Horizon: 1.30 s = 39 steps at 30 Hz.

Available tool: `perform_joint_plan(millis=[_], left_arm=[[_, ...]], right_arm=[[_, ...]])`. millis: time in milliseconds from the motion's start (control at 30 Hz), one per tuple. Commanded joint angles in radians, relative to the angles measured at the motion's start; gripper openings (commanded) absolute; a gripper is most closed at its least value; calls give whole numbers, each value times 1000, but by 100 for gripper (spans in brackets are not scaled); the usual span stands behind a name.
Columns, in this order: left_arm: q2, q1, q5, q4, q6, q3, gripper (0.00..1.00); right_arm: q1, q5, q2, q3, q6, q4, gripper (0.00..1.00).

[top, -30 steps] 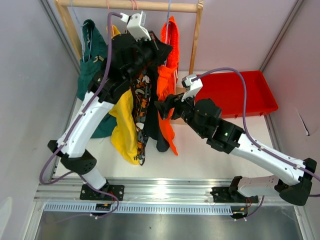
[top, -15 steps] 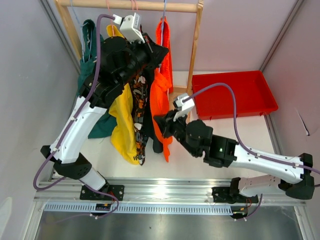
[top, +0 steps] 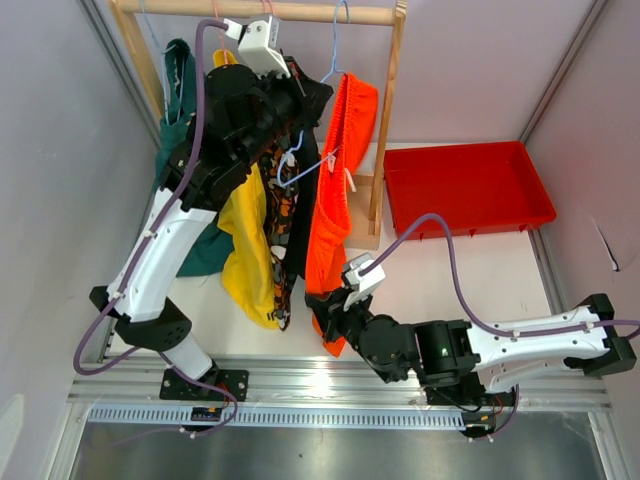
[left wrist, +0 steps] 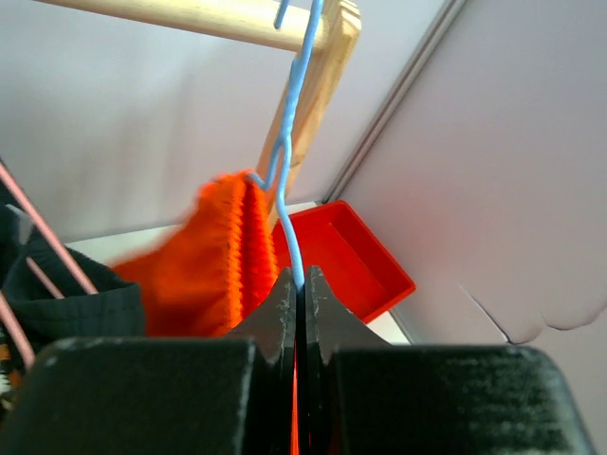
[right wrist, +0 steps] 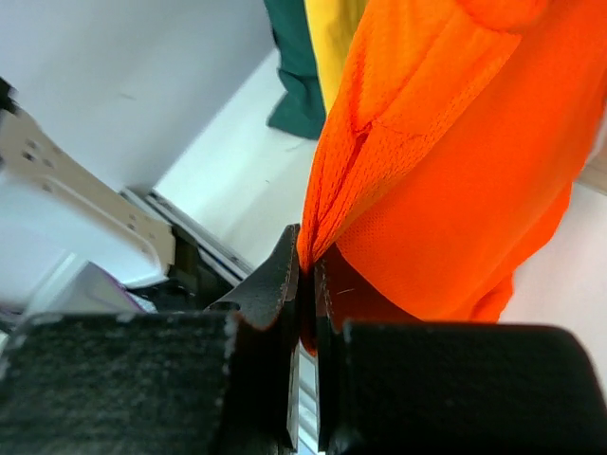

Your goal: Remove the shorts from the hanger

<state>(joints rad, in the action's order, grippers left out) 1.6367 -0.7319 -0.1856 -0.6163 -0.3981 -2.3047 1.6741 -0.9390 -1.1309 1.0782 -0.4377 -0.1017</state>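
Shorts in orange mesh are hanging lengthwise below the wooden rail, ribbed waist uppermost; right gripper is pinching their hem, left gripper is clamping the blue wire hanger

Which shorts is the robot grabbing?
The bright orange shorts, furthest right on the wooden rail. The right end effector is shut on their bottom edge; none of the others is gripped.

Lab cell (pale walls)
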Motion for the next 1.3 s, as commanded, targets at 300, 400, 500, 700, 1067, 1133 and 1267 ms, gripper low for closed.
perform_joint_plan(millis=[300,400,500,700,1067,1133,1267], left_arm=[[-144,12,164,-61,-39,80,0],[-248,-18,218,-176,-44,215,0],[-396,-72,190,-195,-48,441,0],[-659,-116,158,-174,-81,707,0],[-841,-116,219,-125,-47,932,0],[-845,-116,242,-111,-44,942,0],[-833,-116,265,-100,-30,947,0]], right_arm=[[-189,-8,20,75,161,-3,0],[-345,78,57,133,250,5,0],[-468,156,80,198,300,-6,0],[-726,210,92,354,387,-50,0],[-1257,523,-268,990,384,-256,0],[-1346,572,-332,1080,363,-271,0],[-1470,652,-522,1311,312,-294,0]])
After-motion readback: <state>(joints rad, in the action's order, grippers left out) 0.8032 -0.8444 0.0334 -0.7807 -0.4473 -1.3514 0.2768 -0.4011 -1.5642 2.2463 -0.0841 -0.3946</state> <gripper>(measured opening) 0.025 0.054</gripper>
